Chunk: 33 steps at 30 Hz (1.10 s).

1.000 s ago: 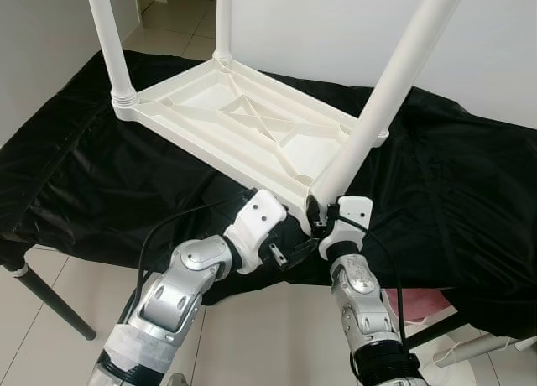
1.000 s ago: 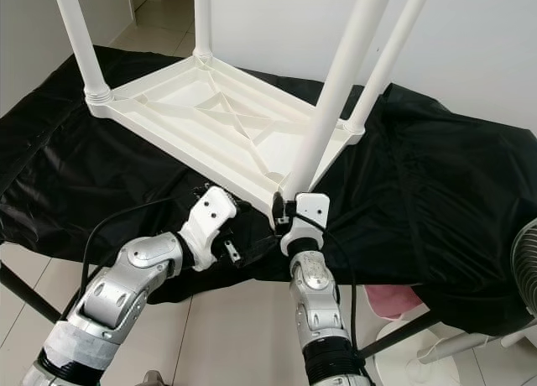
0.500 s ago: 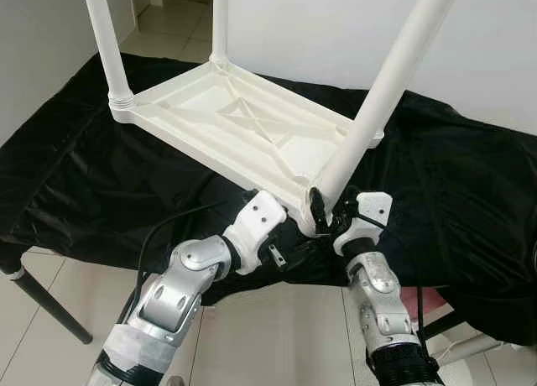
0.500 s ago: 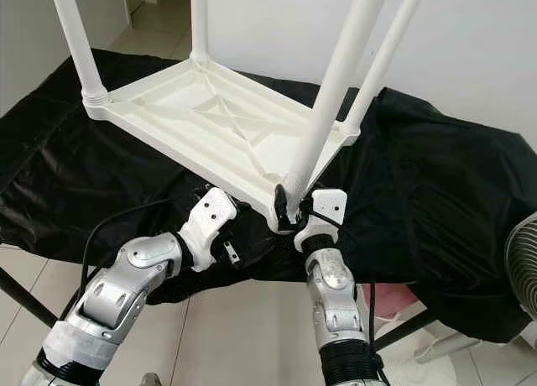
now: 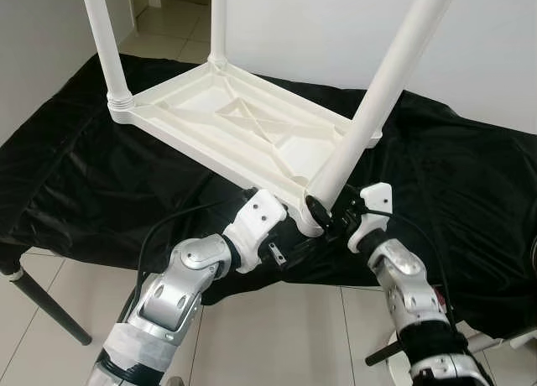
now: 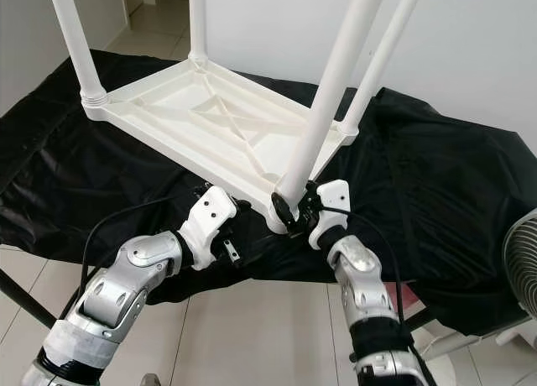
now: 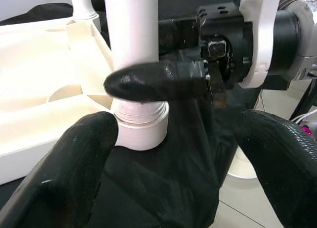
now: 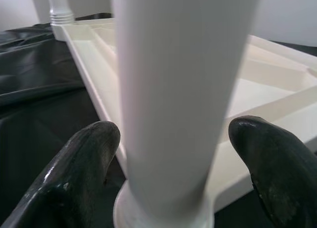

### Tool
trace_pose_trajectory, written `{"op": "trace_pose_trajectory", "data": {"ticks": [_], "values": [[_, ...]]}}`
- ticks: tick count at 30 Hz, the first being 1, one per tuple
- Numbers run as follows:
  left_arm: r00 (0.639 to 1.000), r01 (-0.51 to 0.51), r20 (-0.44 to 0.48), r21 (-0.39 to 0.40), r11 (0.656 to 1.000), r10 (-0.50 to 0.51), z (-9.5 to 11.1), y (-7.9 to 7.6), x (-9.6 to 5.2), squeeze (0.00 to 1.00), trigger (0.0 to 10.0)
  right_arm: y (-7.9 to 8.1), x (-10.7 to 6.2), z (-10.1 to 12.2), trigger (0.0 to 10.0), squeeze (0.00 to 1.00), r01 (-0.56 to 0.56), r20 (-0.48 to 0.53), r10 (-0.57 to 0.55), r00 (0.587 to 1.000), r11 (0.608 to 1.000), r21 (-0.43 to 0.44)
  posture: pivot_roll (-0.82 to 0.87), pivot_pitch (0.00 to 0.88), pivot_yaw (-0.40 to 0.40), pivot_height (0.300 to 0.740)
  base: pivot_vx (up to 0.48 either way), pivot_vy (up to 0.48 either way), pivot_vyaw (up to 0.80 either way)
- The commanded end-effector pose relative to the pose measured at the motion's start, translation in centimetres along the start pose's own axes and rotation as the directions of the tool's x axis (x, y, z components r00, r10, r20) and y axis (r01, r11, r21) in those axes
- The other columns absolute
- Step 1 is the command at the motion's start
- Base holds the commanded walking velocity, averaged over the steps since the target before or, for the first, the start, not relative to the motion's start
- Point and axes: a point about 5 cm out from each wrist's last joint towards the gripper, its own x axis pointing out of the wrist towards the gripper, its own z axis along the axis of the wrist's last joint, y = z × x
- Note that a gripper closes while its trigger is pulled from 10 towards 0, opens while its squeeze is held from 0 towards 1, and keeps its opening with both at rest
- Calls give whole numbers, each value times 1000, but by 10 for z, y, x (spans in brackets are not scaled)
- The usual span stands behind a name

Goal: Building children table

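A white plastic children's table lies upside down on a black cloth, with its legs pointing up. The nearest leg stands in the corner socket at the front edge. My right gripper is open around this leg just above the socket, one finger lying across it; in the right wrist view the leg sits between both fingers. My left gripper is open, low in front of the same corner, with the socket between its spread fingertips and touching nothing.
Two more legs rise at the far left corners and another at the right. A black stand leg slants to the tiled floor at the left. A fan stands at the right edge.
My right forearm and wrist have swung to the right around the near leg while the fingers stay at its base. The left gripper has kept its place.
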Motion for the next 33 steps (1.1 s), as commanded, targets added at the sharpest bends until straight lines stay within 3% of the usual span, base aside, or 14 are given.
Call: {"op": "trace_pose_trajectory", "data": {"ticks": [1, 9, 10, 12, 13, 24, 25, 33], "values": [[1000, -25, -1, 7, 1000, 25, 0, 2, 3, 0, 10000, -1, 0, -6, 10000, 0, -36, -36, 37, 999, 999, 17, 44, 0, -119, 740, 0, 0, 0], [999, -35, 0, 14, 999, 35, 2, 5, 1, 0, 10000, 4, 13, -12, 10000, 0, -177, -103, 173, 979, 984, -26, 55, 0, -112, 740, 0, 0, 0], [999, -40, 1, 15, 999, 40, 3, 7, 1, 0, 10000, 5, 15, -13, 6314, 0, -191, -113, 187, 976, 981, -31, 55, 0, -112, 740, 0, 0, 0], [999, -44, 0, 17, 999, 44, 3, 7, 1, 0, 10000, 3, 17, -13, 6314, 0, -193, -118, 188, 975, 981, -30, 55, 0, -112, 740, 0, 0, 0], [999, -47, 1, 16, 999, 47, 3, 8, 0, 0, 10000, 2, 18, -13, 0, 0, -192, -117, 189, 975, 981, -20, 65, 0, -113, 740, 0, 0, 0], [998, -63, -8, 16, 998, 63, 3, 11, -4, 0, 10000, -5, 13, -14, 235, 0, -162, -98, 163, 982, 987, 19, 68, 22, -109, 740, 0, 0, 0], [998, -62, -8, 16, 998, 62, 3, 10, -4, 0, 10000, -5, 13, -14, 10000, 0, -150, -91, 151, 984, 989, 18, 66, 27, -107, 740, 0, 0, 0], [998, -55, -13, 10, 998, 55, 1, 8, -3, 0, 10000, -7, 10, -11, 10000, 0, -36, -59, 36, 998, 999, -1, 51, 37, -104, 740, 0, 0, 0]]}}
